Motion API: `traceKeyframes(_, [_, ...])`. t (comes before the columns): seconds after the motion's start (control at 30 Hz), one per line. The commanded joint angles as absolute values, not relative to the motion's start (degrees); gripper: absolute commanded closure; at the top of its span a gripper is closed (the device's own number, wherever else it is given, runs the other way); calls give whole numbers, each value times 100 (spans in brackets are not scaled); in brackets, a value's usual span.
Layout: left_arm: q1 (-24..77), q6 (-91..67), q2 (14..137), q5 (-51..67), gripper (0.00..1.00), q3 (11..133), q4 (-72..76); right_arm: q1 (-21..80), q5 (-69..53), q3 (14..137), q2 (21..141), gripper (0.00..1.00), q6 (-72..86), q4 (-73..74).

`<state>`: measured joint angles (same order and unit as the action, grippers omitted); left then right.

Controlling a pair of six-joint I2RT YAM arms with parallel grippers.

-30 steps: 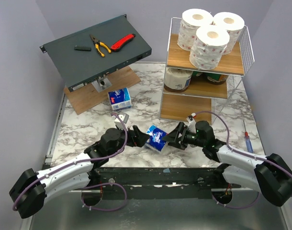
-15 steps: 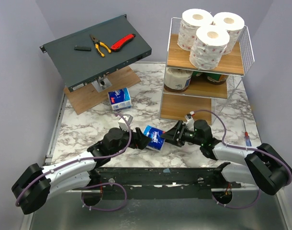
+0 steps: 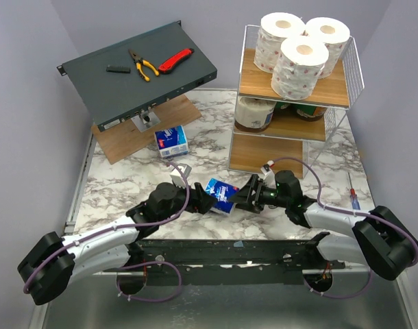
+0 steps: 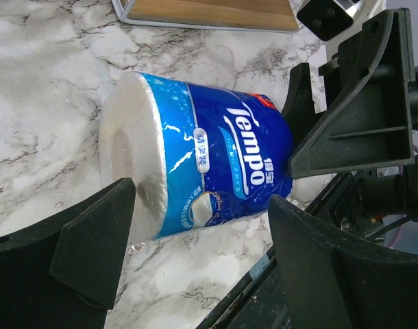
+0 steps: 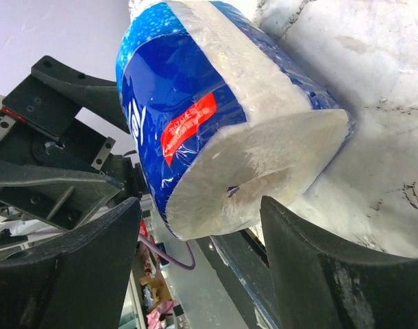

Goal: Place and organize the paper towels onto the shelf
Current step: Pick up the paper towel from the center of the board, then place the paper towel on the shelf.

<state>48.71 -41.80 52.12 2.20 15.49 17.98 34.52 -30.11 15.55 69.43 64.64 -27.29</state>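
my left fingers [image 4: 79, 253] and right fingers [image 5: 65, 274] both straddle the blue pack [image 4: 223, 164] before the shelf [image 3: 253, 154]; can't tell which grips. handover, i think: right clamps, left frees, lift.

Your shelf [image 3: 336, 130] stands at the back right corner of the tabletop [image 3: 120, 181]. Three white rolls [image 3: 299, 65] stand on its top board. One blue pack [image 3: 223, 195] lies on its side near the front edge. Another blue pack [image 3: 171, 141] lies farther back.
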Motion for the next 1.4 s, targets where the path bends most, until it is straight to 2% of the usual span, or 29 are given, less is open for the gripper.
traceKeyframes(0.0, [4856,-4148,5306,442,22,1528,1969,3487,-3042,1502,7001,28,6638,-3093])
traceKeyframes(0.4, [4913,-4079,5269,659,29,1503,2032,3559,-2751,1549,7745,38,6858,-4239])
traceKeyframes(0.6, [4913,-4028,5160,548,30,1502,1931,3574,-2760,1476,7521,58,6813,-4300])
traceKeyframes(0.7, [4913,-4025,5015,454,30,1490,1823,3583,-2689,1525,7027,65,6552,-3679])
traceKeyframes(0.8, [4911,-4043,4766,305,29,1459,1737,3577,-2507,1696,6392,67,6170,-2714])
traceKeyframes(1.0, [4904,-4094,4091,-154,28,1389,1566,3574,-1415,2912,5445,67,4635,672])
traceKeyframes(1.17, [4896,-4057,3865,-468,28,1318,1620,3580,-25,3982,5633,68,3734,2364])
traceKeyframes(1.37, [4897,-4043,4106,-441,28,1484,1676,3584,1225,4780,6252,68,3211,3005])
